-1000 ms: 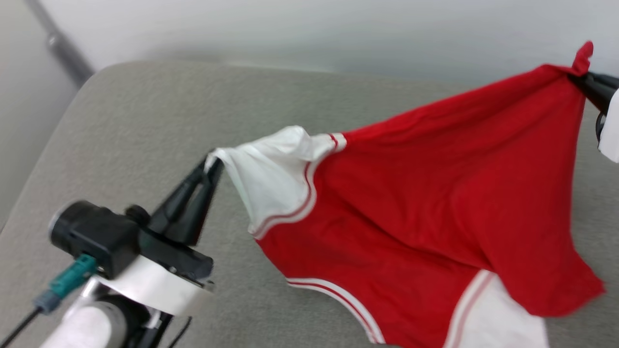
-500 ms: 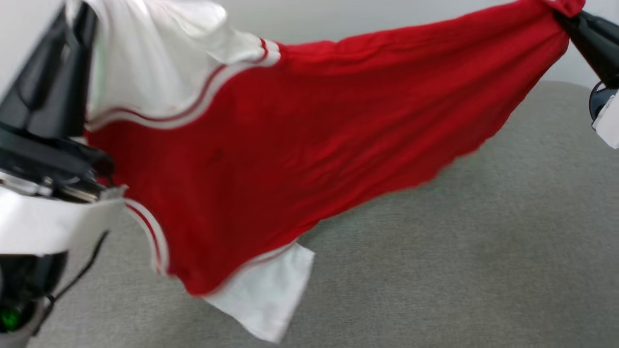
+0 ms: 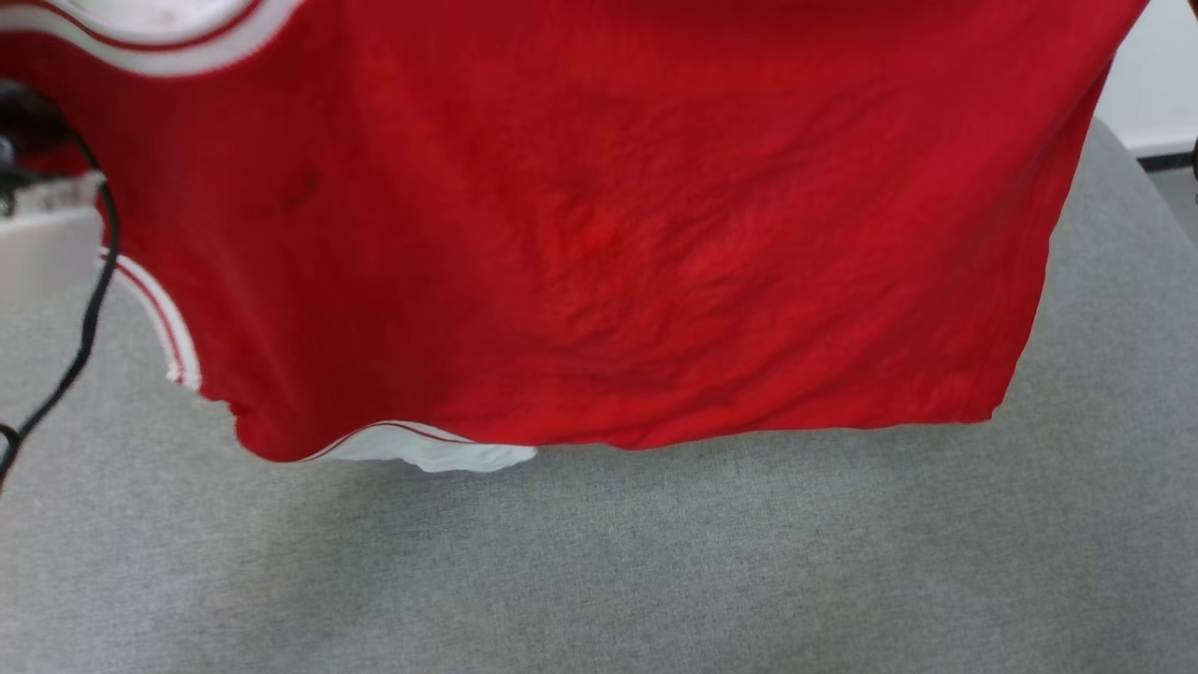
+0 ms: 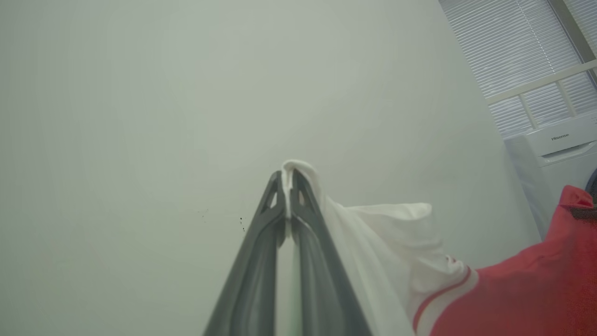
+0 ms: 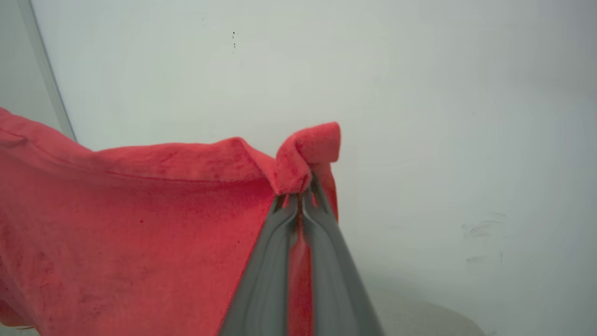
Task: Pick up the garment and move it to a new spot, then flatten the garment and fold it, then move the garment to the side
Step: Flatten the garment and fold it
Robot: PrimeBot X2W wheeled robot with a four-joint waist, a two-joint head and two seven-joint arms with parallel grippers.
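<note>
My left end effector (image 4: pixel 288 175) pinches a white sleeve (image 4: pixel 373 242), my right end effector (image 5: pixel 301 193) a red corner (image 5: pixel 310 140), so the garment (image 3: pixel 599 234) hangs spread from 12 o'clock for flattening.

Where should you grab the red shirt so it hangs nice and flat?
By its two far-apart top corners, each from its own outer side. The left hand is shut on the white sleeve tip, the right hand on a red corner, and the shirt hangs spread between them.
</note>
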